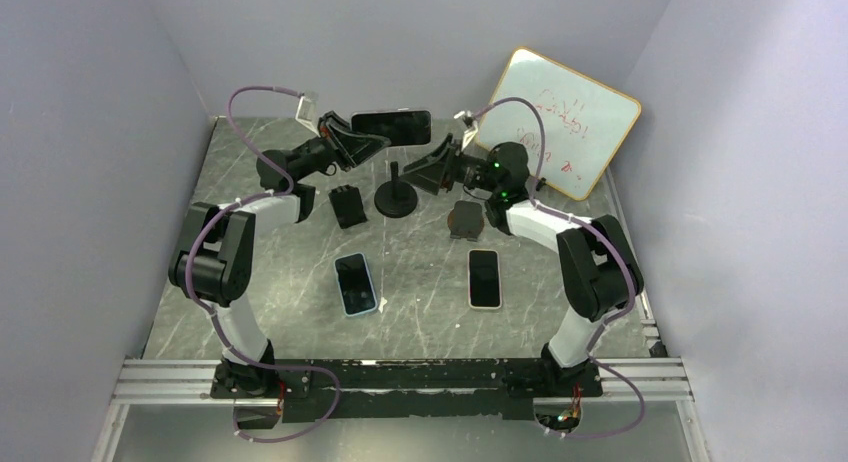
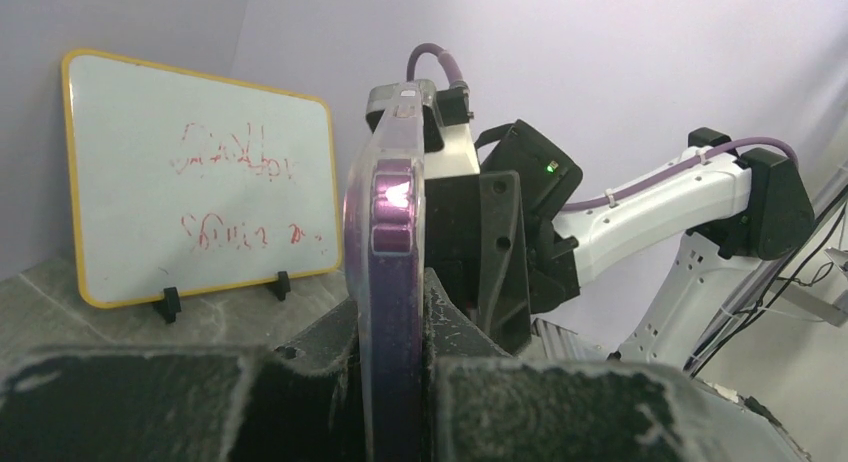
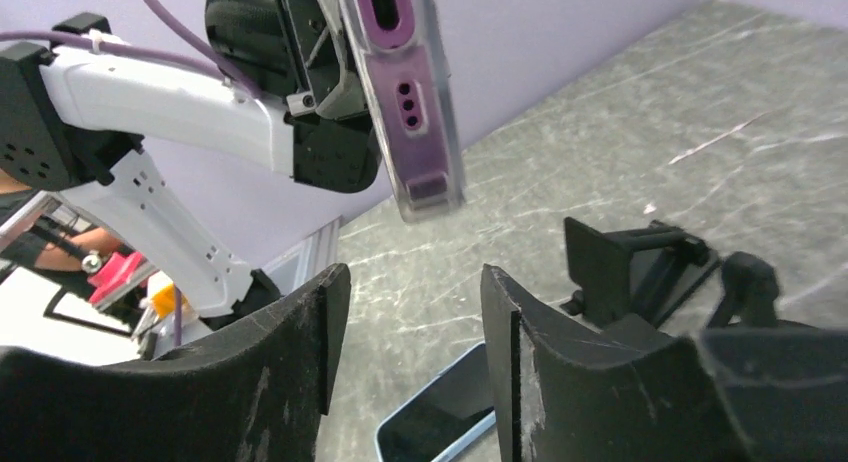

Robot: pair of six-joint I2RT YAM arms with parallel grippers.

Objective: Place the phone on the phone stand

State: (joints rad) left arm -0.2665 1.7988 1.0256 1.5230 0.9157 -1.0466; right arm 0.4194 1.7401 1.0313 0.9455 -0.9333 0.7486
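While the left gripper (image 1: 352, 137) is squeezed shut on one end of the purple phone (image 1: 392, 127), the phone hangs in the air at the back of the table (image 1: 420, 272). It lies sideways, with its long side going left to right. The right gripper (image 1: 432, 172) has its fingers apart and holds nothing. It sits just under the phone's free end. The round black stand (image 1: 396, 197) is on the table, nearer the front than the phone and lower down. So the left gripper must bring the phone forward and down. How high the phone sits above the stand is hard to tell from above.
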